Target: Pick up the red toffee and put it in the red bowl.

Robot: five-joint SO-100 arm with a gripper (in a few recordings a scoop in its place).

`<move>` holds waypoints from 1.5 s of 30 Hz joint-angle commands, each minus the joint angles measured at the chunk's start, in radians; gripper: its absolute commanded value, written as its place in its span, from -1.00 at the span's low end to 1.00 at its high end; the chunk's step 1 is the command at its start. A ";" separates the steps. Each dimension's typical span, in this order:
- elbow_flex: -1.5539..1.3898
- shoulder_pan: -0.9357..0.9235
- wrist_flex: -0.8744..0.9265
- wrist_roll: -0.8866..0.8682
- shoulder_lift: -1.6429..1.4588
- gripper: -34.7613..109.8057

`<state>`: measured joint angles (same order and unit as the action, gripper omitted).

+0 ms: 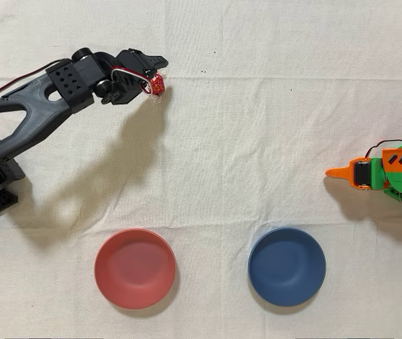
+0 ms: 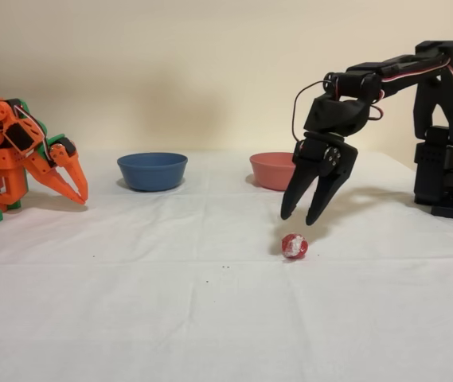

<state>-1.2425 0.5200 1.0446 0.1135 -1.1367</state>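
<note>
Red toffee (image 2: 294,246) lies on the white cloth (image 2: 170,302), not yet taken, and our gripper (image 2: 301,215) hangs just above it with the jaws parted and nothing between them. In the side view the two fingertips point down and sit a little above and to either side of the candy, clear of the foil. From overhead the gripper (image 1: 152,76) looks to be right over the red toffee (image 1: 157,85), so we judge the line-up close enough to descend. To do this step well, we should come straight down until the tips straddle the round body, not the twisted ends, then close gently so the crinkly wrapper does not squirt sideways. Further out, the red bowl (image 1: 135,268) waits near the bottom edge of the overhead view, well apart from the candy, with the blue bowl (image 1: 287,266) beside it. We must carry to the salmon one. An idle orange arm (image 1: 388,174) stands at the far side.
</note>
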 commanded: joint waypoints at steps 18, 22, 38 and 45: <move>0.052 0.000 -0.066 0.006 0.075 -0.09; 0.066 -0.003 -0.069 0.011 0.087 -0.09; 0.075 -0.032 -0.091 0.037 0.114 -0.10; 0.038 -0.034 -0.106 0.044 0.094 -0.15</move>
<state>-1.2195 0.4755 0.9419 0.1396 -0.9833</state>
